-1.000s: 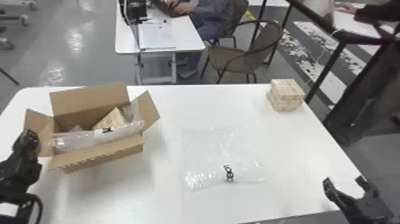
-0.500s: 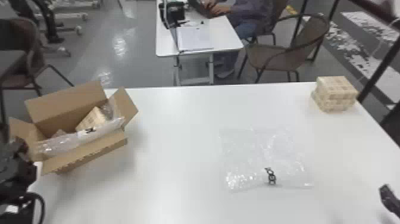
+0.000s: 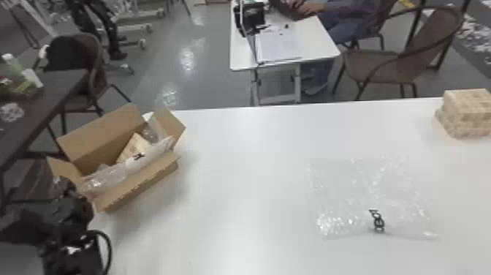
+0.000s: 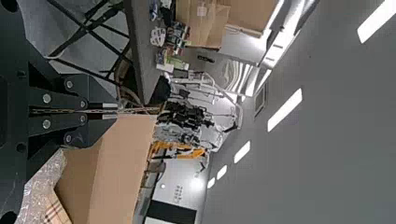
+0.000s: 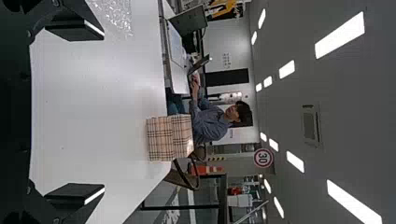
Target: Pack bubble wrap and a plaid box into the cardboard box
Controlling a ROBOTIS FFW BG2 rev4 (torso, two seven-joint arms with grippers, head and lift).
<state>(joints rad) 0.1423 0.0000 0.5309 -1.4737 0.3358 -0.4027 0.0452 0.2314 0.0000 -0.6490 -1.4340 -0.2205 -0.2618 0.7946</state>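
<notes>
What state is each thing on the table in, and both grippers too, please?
Cardboard box: open, flaps spread
Packed bubble wrap: inside the box
Packed plaid box: tilted
Loose bubble wrap: spread flat
Other plaid boxes: stacked
Left gripper: shut on a box flap
Right gripper: open, empty

I'd call this a lab or workroom: white desk (image 3: 323,45) at top centre, wheeled frames (image 3: 137,28) upper left, ceiling lights (image 5: 340,35) in the right wrist view.
</notes>
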